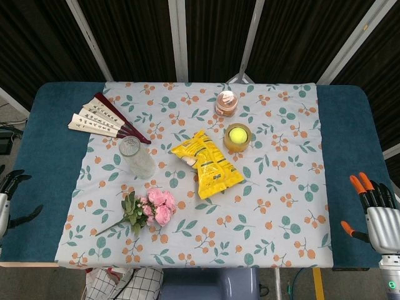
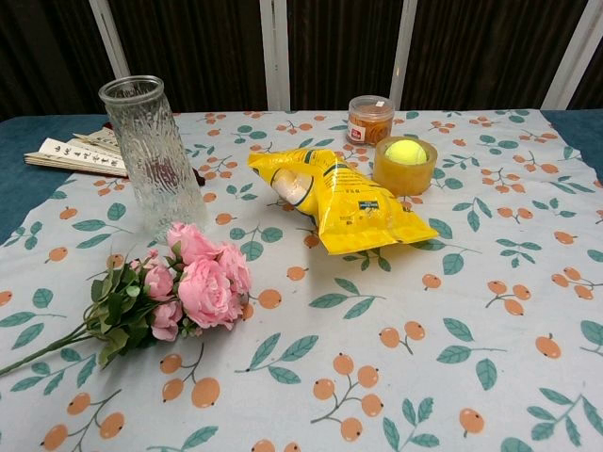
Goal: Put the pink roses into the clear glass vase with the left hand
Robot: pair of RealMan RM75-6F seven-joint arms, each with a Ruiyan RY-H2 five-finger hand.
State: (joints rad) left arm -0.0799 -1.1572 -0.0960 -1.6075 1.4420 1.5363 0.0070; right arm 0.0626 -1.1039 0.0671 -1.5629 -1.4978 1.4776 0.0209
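Head view first: the pink roses [image 1: 156, 207] lie flat on the patterned cloth [image 1: 294, 156] at about seven o'clock from the table's middle, blooms toward the centre, stems trailing off to eight o'clock. The clear glass vase [image 1: 136, 157] stands upright just beyond them, at eleven o'clock from the blooms. The left hand [image 1: 9, 197] waits at the nine o'clock table edge, fingers apart, grasping nothing; the right hand [image 1: 375, 209] sits at four o'clock, likewise released and empty. A partly open fan [image 1: 106, 119] at ten o'clock carries dark writing too small to read.

Chest view: the roses [image 2: 193, 282] look like a light, soft bunch, probably artificial; the heads would crush or splay, so the leafy stems [image 2: 57, 344] below the blooms seem the better place to grip. The vase [image 2: 151, 155], ribbed and tall with a wide mouth, looks breakable and easy to tip. A yellow snack bag [image 2: 349, 202] bears print I cannot make out, as does the label on the small jar [image 2: 369, 120]. A tennis ball [image 2: 406, 152] rests in a tape roll [image 2: 403, 172]. Neither hand shows here.
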